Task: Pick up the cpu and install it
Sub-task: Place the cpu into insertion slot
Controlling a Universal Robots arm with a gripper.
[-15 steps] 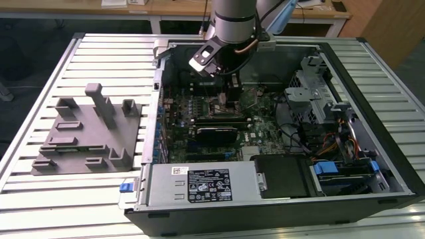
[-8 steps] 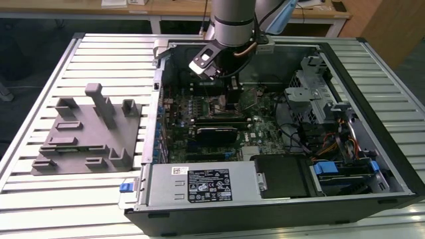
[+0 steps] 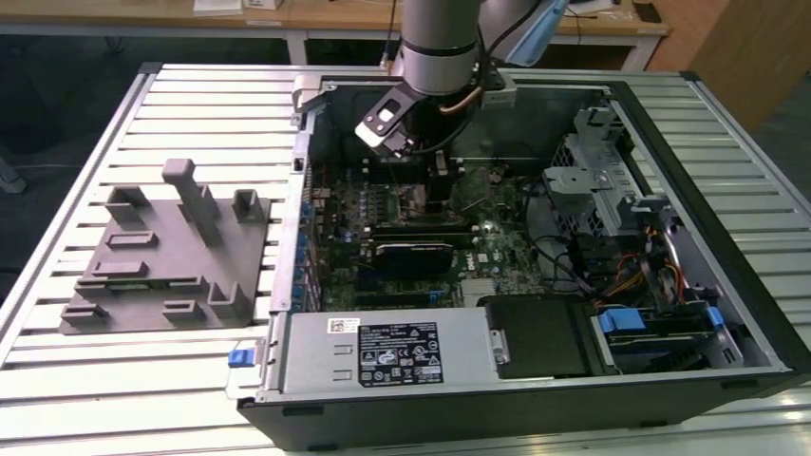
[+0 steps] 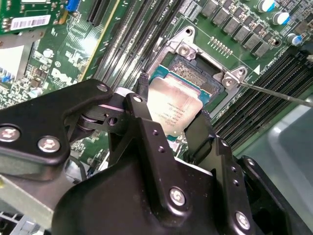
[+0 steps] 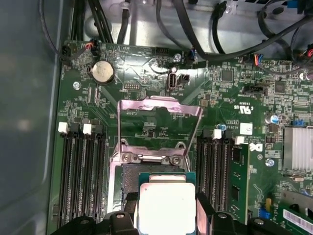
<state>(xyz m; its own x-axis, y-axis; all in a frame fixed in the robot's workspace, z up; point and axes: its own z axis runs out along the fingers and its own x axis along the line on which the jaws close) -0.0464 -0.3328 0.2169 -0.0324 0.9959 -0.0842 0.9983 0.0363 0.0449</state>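
The cpu [image 5: 166,210] was pinched by two opposite edges in the pincer [image 5: 166,199], silvery top upward, probably so that its underside was kept free to meet the socket [image 4: 208,78]. It was held just over that socket; whether the two touched could not be told. The computer case [image 3: 747,313] was laid on its side with the panel off, presumably so that the motherboard [image 5: 146,63] could be reached from above. The load frame [image 5: 159,105] was stood up on its hinge, so the socket was uncovered. The slatted metal surface [image 3: 190,114] was taken up by the case toward the edge at the exterior view's right. A grey fixture [image 3: 165,256] was set near the opposite edge. Wooden desks [image 3: 342,14] were seen beyond the far edge.
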